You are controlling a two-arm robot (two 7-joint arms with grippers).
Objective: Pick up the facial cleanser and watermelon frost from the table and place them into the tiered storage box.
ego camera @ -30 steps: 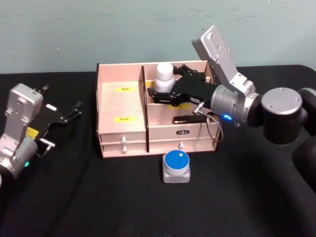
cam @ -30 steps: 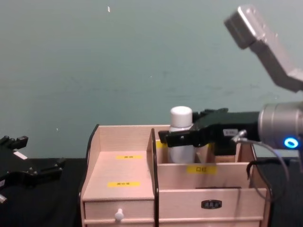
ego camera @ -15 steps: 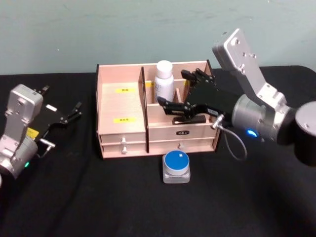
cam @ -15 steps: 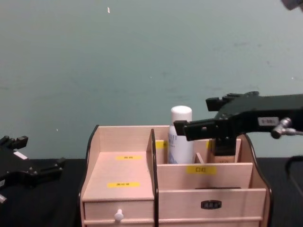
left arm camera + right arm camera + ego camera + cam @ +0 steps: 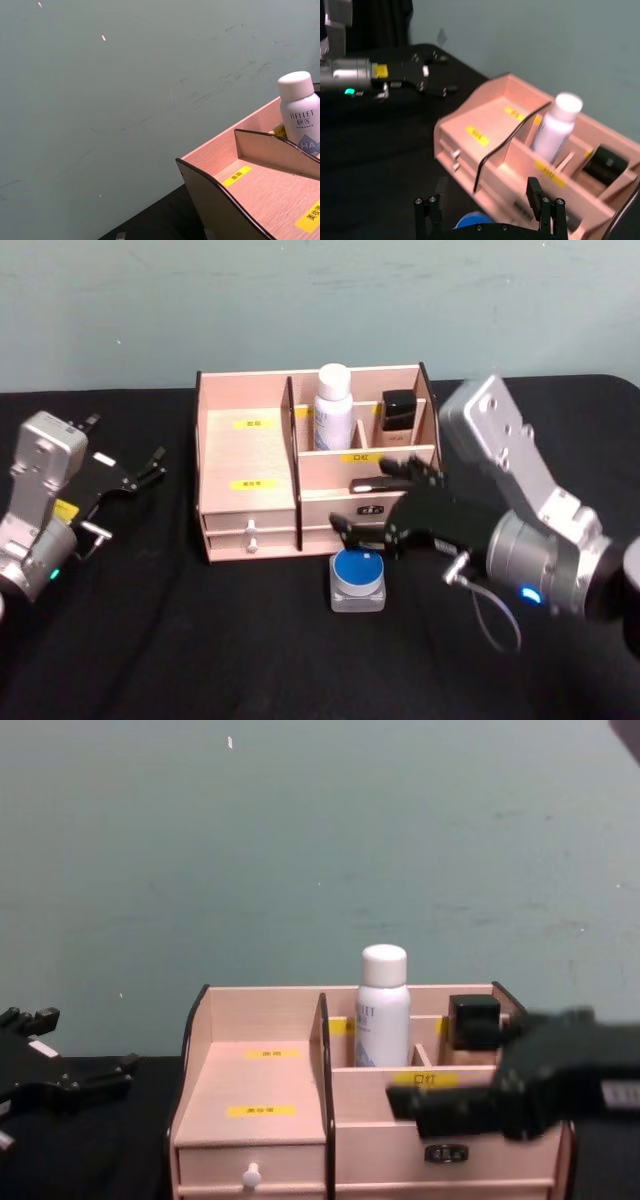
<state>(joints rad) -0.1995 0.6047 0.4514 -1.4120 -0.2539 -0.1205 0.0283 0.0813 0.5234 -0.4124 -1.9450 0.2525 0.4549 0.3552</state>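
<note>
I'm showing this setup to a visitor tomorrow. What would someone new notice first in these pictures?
The right gripper, black and open, looms before the tiered storage box, just above a blue-lidded jar on the black table. In the box's back row a white bottle stands upright, with a black-capped item in the next compartment. The left gripper sits parked at far left.

Rear mid compartment of the tiered storage box (image 5: pixel 245 452) is taken by a white bottle (image 5: pixel 333 408); a black-capped item (image 5: pixel 398 412) fills the next one R. L steps are bare, so you can drop in from above. A blue-lidded jar (image 5: pixel 358 578) sits just before the drawers, w/ the R gripper (image 5: pixel 385 502) spread just above it, blocking the front. Table (image 5: pixel 200 640) front-L is open; L gripper (image 5: pixel 140 472) sits by the L edge.
</note>
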